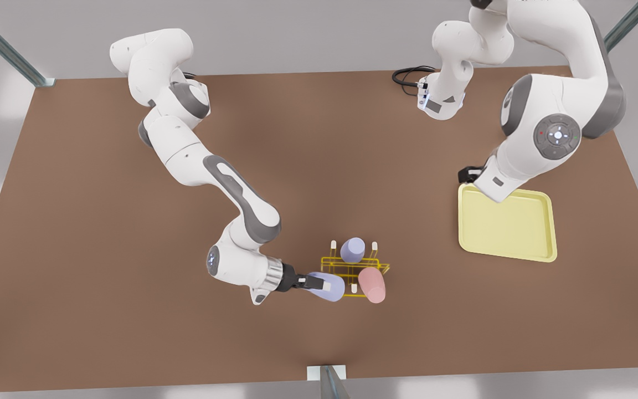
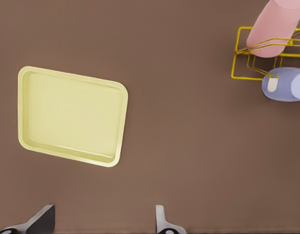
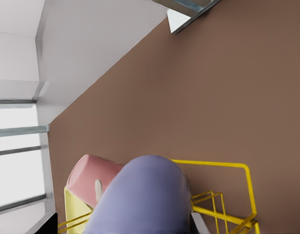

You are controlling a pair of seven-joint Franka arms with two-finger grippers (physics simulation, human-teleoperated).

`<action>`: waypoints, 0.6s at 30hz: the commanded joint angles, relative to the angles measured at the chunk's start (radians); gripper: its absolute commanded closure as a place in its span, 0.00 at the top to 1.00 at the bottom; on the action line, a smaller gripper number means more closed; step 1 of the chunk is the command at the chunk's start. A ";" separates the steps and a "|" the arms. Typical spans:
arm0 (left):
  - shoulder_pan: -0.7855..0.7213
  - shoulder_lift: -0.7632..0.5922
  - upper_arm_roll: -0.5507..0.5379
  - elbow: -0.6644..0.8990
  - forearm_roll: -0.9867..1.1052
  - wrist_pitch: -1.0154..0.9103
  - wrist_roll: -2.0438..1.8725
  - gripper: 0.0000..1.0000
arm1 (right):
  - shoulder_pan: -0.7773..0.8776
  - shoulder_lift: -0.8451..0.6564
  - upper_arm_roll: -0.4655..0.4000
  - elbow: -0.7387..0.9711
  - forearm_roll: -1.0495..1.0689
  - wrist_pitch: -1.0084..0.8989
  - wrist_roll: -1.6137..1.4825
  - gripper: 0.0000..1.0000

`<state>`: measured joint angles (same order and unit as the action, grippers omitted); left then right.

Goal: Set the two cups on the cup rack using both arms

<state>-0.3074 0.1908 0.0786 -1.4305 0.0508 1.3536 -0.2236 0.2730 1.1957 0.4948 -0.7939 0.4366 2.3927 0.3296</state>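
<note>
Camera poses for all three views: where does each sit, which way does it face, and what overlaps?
Front view: high over the table, looking steeply down; both arms show, the right gripper at the rack.
Left wrist view: above the table, facing down on the tray; the left gripper shows, open.
Right wrist view: low, looking along the held lavender cup toward the table's edge.
Shared by all: the rack and the pink cup.
</note>
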 commanded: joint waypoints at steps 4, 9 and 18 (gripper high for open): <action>0.001 0.025 0.000 0.001 -0.011 -0.076 0.162 1.00 | 0.000 -0.002 0.028 0.013 0.001 -0.003 0.023 1.00; 0.022 0.024 0.000 0.001 -0.039 -0.096 0.164 1.00 | -0.006 -0.022 0.030 0.025 0.001 -0.020 0.028 1.00; 0.034 0.035 -0.043 0.051 -0.100 -0.162 0.158 1.00 | -0.429 -0.562 -0.142 -0.294 -0.681 -0.826 -0.494 1.00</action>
<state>-0.2772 0.2221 0.0367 -1.3815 -0.0372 1.2119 -0.1229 -0.1167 0.7002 0.3401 -1.0508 -0.1381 1.8562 0.2295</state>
